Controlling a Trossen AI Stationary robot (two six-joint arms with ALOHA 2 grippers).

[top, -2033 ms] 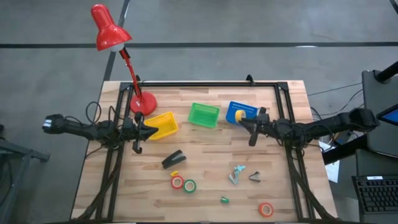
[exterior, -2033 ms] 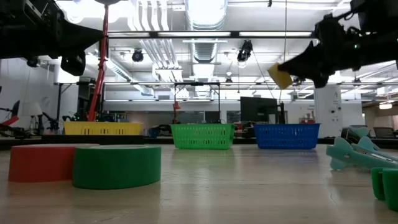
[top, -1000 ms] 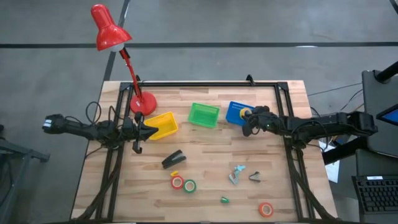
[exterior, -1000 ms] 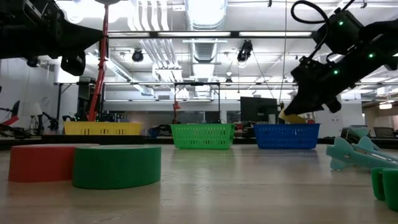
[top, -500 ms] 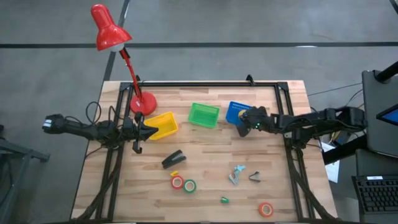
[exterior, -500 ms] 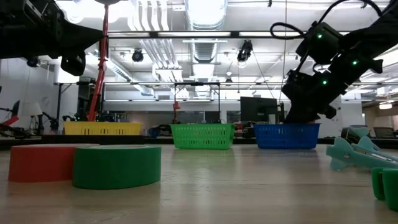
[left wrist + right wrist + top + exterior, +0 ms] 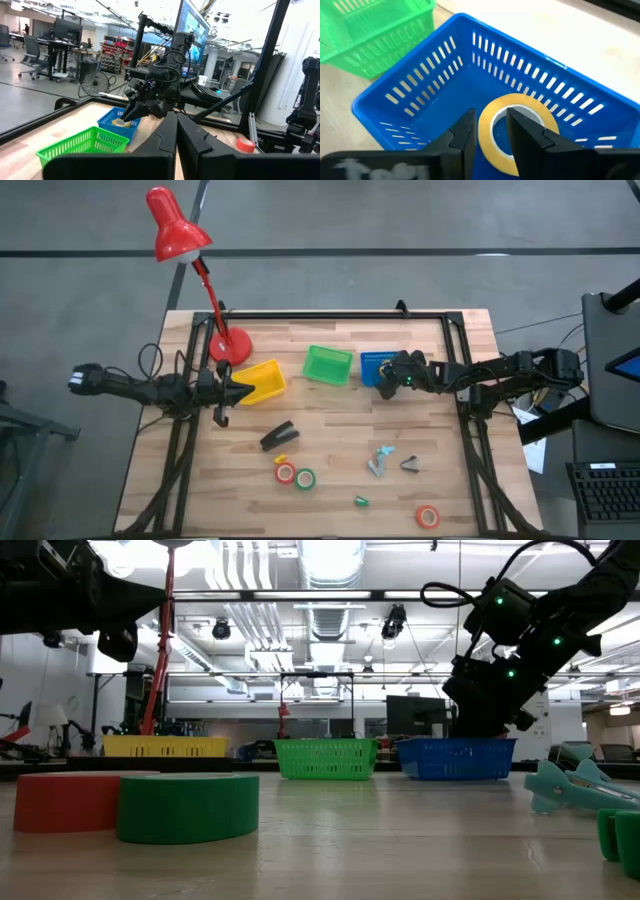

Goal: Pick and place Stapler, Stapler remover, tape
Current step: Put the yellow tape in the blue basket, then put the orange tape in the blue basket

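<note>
A yellow tape roll [image 7: 517, 131] is being placed in the blue basket [image 7: 415, 85]. The right tool [image 7: 491, 134] is held low inside the basket, fingers parted astride the roll, which appears released. Two seconds ago the roll was carried high above the surface [image 7: 330, 440]. Next, a straight lift clear is called for. The left tool [image 7: 176, 131] is kept closed, idle beside the yellow basket [image 7: 262, 381].

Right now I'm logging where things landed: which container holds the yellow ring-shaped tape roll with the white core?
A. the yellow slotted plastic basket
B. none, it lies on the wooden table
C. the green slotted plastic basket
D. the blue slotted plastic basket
D: the right wrist view shows the yellow ring-shaped tape roll inside the blue slotted plastic basket, at the right pincer.
</note>
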